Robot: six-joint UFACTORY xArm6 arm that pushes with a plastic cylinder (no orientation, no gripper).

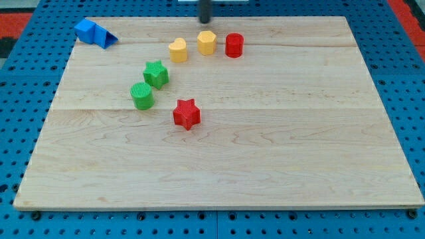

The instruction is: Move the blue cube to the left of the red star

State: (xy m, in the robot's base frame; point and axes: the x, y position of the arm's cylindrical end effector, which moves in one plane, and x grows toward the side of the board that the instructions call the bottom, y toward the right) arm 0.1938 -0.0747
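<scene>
The blue cube [85, 29] sits at the board's top left corner, touching a blue triangular block [105, 38] on its right. The red star [186, 113] lies left of the board's middle. My tip [206, 20] is at the view's top, just above the yellow hexagon block [206, 42], far to the right of the blue cube.
A yellow heart-like block [177, 50] and a red cylinder [234, 45] flank the yellow hexagon. A green star [156, 74] and a green cylinder [141, 95] lie up and left of the red star. The wooden board [279, 146] rests on blue pegboard.
</scene>
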